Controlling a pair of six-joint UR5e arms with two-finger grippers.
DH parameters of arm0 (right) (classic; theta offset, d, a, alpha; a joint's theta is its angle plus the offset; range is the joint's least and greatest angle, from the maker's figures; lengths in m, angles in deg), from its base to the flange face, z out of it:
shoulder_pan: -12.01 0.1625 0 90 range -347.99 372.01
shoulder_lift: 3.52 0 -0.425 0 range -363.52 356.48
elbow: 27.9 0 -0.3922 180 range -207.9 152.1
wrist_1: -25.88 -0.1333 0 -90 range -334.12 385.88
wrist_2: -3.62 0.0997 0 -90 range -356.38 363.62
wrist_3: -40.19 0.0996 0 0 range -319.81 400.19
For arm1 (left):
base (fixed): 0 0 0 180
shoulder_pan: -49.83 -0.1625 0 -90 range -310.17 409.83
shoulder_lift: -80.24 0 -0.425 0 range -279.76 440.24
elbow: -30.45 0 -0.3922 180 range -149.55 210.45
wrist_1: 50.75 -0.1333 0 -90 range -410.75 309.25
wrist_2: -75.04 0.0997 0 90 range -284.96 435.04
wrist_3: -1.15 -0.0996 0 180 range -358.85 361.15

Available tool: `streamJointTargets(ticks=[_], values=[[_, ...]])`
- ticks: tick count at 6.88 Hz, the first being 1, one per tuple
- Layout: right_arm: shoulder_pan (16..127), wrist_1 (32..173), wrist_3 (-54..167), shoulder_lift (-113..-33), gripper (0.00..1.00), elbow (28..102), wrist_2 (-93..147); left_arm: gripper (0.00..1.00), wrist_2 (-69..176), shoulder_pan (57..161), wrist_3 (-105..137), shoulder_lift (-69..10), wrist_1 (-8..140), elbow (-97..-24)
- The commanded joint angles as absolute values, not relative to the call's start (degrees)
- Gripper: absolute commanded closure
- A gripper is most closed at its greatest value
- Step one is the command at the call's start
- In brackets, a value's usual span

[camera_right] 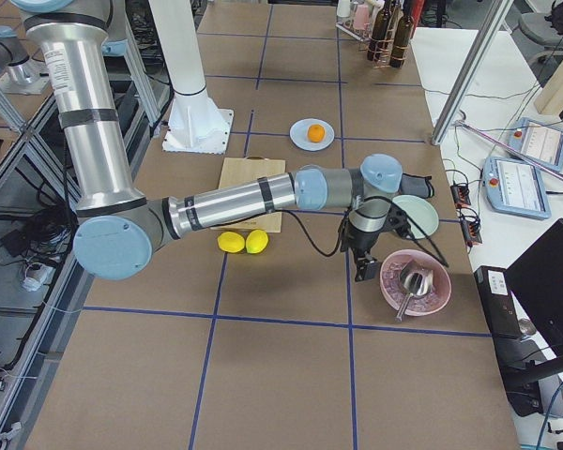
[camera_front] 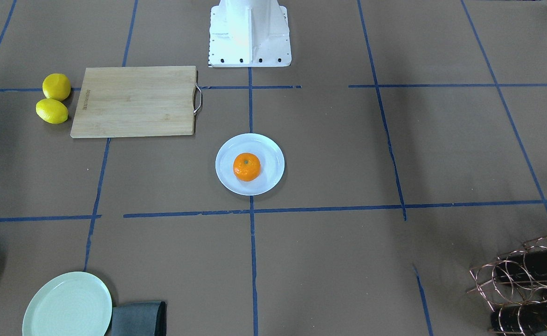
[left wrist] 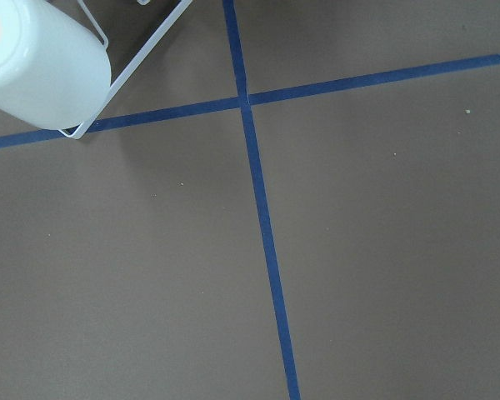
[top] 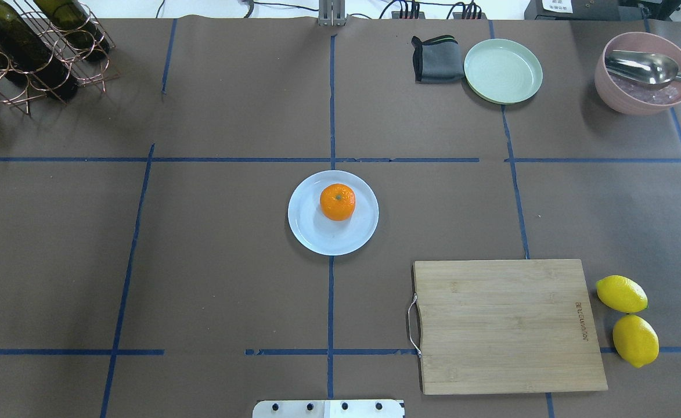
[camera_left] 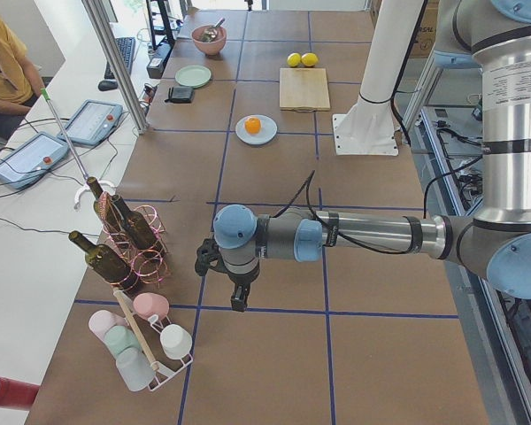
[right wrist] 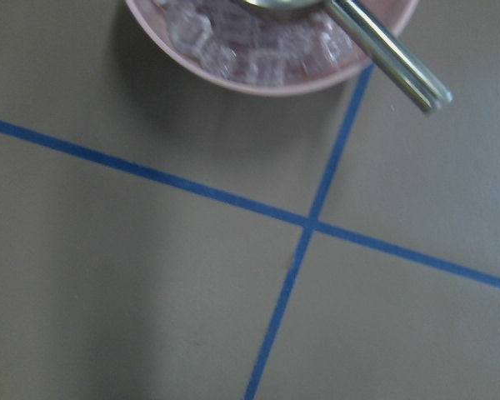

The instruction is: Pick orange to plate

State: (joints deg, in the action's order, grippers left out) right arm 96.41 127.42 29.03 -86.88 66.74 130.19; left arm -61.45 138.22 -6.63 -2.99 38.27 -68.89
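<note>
The orange [top: 337, 202] lies inside the pale bluish-white plate [top: 317, 232] at the table's middle, slightly toward the far side of the dish. The front-facing view shows the same orange [camera_front: 246, 166] on the plate [camera_front: 273, 154], stem dot up. No gripper is near it. My left gripper [camera_left: 239, 301] hangs over bare table near the bottle rack, far from the plate, and it is open. My right gripper [camera_right: 363, 272] hovers beside the pink bowl, also open. Neither wrist view shows fingers.
A wooden cutting board [top: 508, 325] and two lemons [top: 622, 293] lie on the right. At the far right stand a mint-green plate [top: 503, 71], a grey cloth [top: 436, 58] and a pink bowl with a spoon [top: 645, 87]. A wine rack [top: 32, 46] stands far left.
</note>
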Motion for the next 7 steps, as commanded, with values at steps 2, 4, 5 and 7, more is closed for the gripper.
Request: streamJointTargets(ticks=[2, 4, 5, 7], values=[[102.35, 127.13, 29.11, -94.39, 0.0, 66.59, 130.36, 0.0, -60.93, 138.16, -6.5, -3.17, 38.28, -69.48], [102.45, 127.13, 29.38, -97.29, 0.0, 68.77, 130.8, 0.0, -60.66, 138.25, -6.5, -2.99, 38.28, -69.75], [102.45, 127.13, 29.47, -98.09, 0.0, 69.22, 130.89, 0.0, -60.58, 138.25, -6.5, -2.9, 38.28, -69.75], [102.45, 127.13, 29.47, -98.18, 0.0, 69.14, 131.24, 0.0, -60.66, 138.25, -6.41, -2.81, 38.28, -69.57]])
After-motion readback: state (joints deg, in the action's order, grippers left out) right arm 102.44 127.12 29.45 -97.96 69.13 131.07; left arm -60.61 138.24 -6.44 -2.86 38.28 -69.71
